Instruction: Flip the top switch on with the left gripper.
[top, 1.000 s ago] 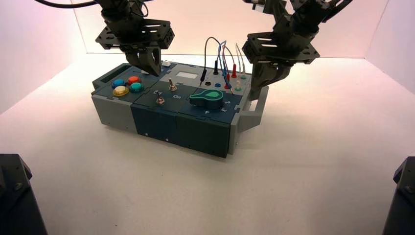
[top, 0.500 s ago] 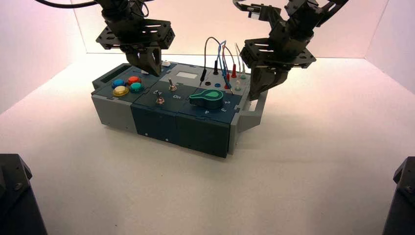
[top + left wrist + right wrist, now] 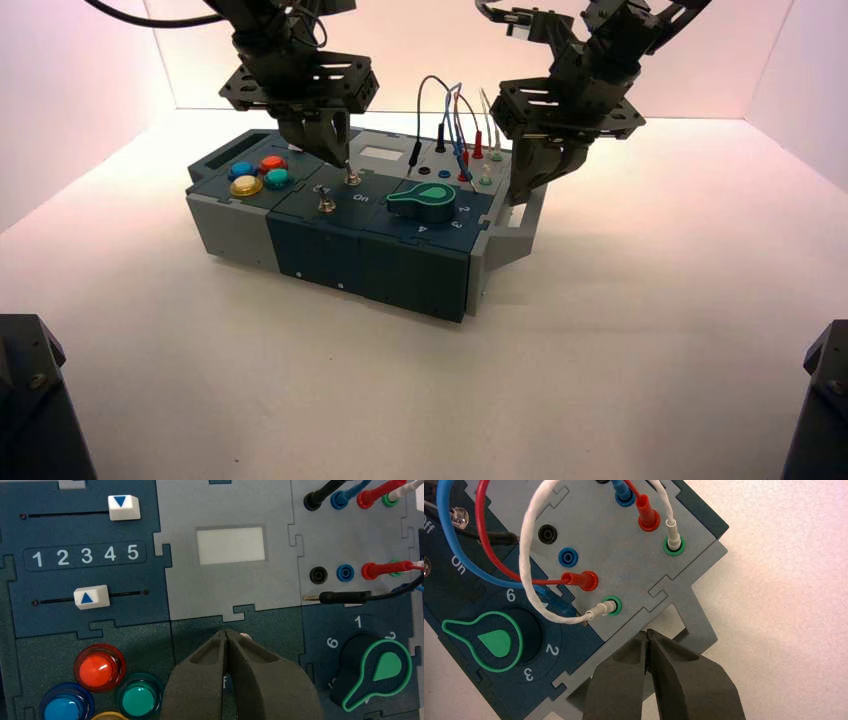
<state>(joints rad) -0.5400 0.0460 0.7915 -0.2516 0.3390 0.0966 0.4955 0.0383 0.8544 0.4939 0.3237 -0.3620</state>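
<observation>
My left gripper (image 3: 342,162) hangs over the middle of the box (image 3: 300,245), fingers shut, with its tip just behind the top toggle switch (image 3: 352,178). In the left wrist view the shut fingertips (image 3: 226,633) cover most of the switch; only its metal tip (image 3: 245,636) shows beside them. Whether they touch I cannot tell. The second toggle switch (image 3: 326,205) stands nearer the front. My right gripper (image 3: 520,192) is shut and empty at the box's grey right-end handle (image 3: 694,625), and its shut tip (image 3: 647,633) shows there in the right wrist view.
Round coloured buttons (image 3: 260,175) lie left of the switches and a green-rimmed knob (image 3: 425,200) right of them. Plugged wires (image 3: 455,115) arch over the back right sockets. Two white sliders (image 3: 123,507) (image 3: 91,597) and a white screen (image 3: 230,545) lie at the back.
My left gripper has moved right and down, from above the buttons' back edge to the top switch. The right gripper shifted slightly at first, then stayed at the handle.
</observation>
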